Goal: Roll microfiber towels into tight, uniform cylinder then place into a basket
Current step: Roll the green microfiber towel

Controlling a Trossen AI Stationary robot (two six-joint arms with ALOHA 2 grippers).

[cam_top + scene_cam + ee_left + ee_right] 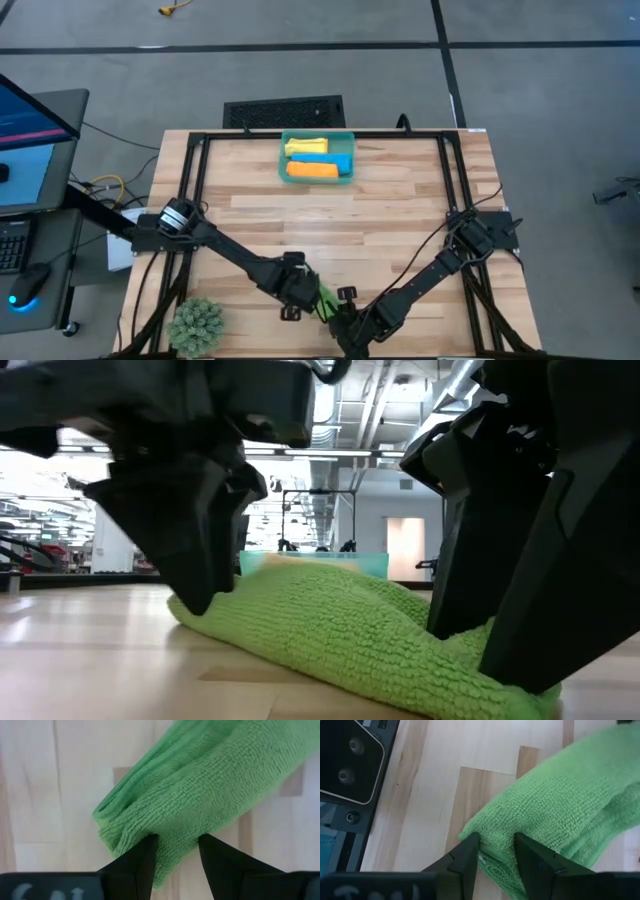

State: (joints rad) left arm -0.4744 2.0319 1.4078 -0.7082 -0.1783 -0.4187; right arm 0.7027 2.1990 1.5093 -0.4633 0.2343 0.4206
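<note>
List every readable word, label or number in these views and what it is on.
None can be read.
Pale marks on the left gripper body: blurred.
Pale marks on the right gripper body: blurred.
Monitor screen: too small.
Both grippers pinch the green towel.

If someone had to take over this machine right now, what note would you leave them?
Left pincer: shut on one end of the green towel.
Right pincer: shut on its other end.
The towel lies rolled on the table, near the front edge.
Done: yellow towel, blue towel and orange towel sit rolled in the basket.
Left: finish the green roll and put it in the basket.
</note>
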